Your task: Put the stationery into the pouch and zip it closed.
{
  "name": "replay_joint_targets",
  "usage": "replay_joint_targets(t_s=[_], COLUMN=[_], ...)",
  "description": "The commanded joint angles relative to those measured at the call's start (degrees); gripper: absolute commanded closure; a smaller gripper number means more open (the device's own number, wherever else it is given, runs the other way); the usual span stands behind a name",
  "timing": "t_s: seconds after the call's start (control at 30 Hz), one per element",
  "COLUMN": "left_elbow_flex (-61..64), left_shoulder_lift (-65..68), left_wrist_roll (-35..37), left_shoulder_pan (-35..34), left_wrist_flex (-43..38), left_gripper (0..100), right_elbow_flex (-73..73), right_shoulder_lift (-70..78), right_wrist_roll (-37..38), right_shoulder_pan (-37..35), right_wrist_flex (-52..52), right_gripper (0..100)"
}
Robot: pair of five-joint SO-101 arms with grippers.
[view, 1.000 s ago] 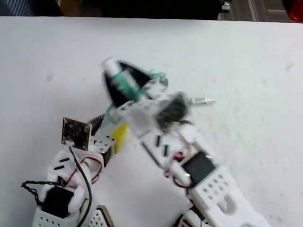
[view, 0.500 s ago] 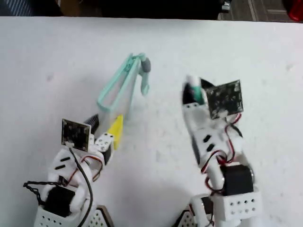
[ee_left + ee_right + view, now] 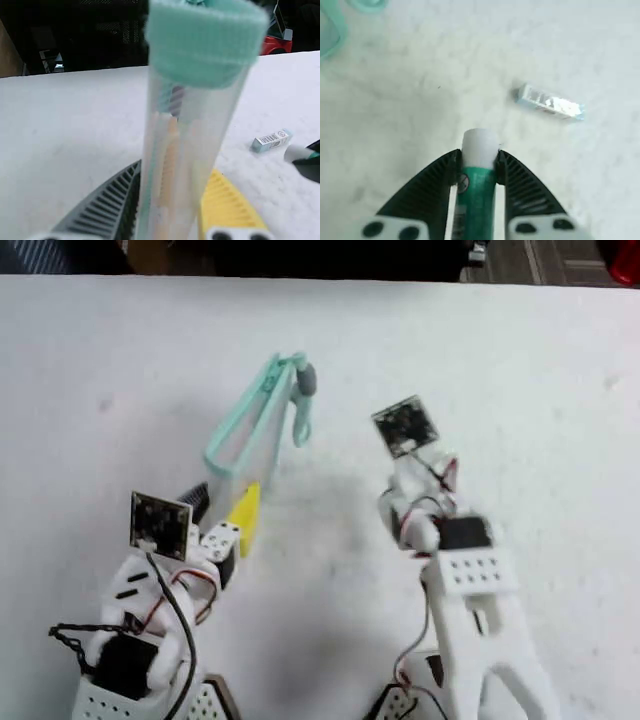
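**Q:** Where is the pouch?

**A:** The clear pouch [image 3: 252,425] with mint trim lies slantwise on the white tabletop [image 3: 520,350], left of the middle. The left end effector [image 3: 233,502] is clamped on its near end, with a grey jaw on one side and a yellow jaw on the other. Pale long shapes show through its wall, but I cannot tell what they are.

**Q:** And the other stationery?

**A:** The right end effector [image 3: 477,162] grips a green-and-white stick [image 3: 478,145], white end outward. A small labelled box [image 3: 549,104] lies on the tabletop beyond it.

**Q:** What has just changed?

**A:** A second ago the right arm leaned over the pouch, with the stick at it. The arm has since swung back to the right, well apart from the pouch, and the stick is still in its grip. The pouch has kept its place for the last half second.

**Q:** Meaning?

**A:** The stick probably did not go in. It and the box remain outside, so zipping looks some way off.
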Motion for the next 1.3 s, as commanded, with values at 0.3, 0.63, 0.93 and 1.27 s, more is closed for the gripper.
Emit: replay_joint_targets(t_s=[0.3,0.63,0.93,1.27], left_elbow_flex=[-0.3,-0.3,-0.3,-0.2], left_shoulder_lift=[0.4,0.4,0.4,0.4], left_wrist_roll=[0.3,0.3,0.3,0.3], left_shoulder_pan=[0.7,0.7,0.7,0.7], left_wrist_flex=[1.4,1.4,1.5,1.5], left_gripper=[84,84,84,84], right_elbow_flex=[-2.7,-3.9,-5.3,-5.6], right_shoulder_lift=[18.5,16.8,13.8,17.5], right_wrist_roll=[0.4,0.7,3.6,4.2], right_shoulder_pan=[-0.4,0.1,1.2,1.3], right_wrist_flex=[-8.7,-3.6,2.3,2.2], right_gripper=[88.7,83.7,83.9,84.0])
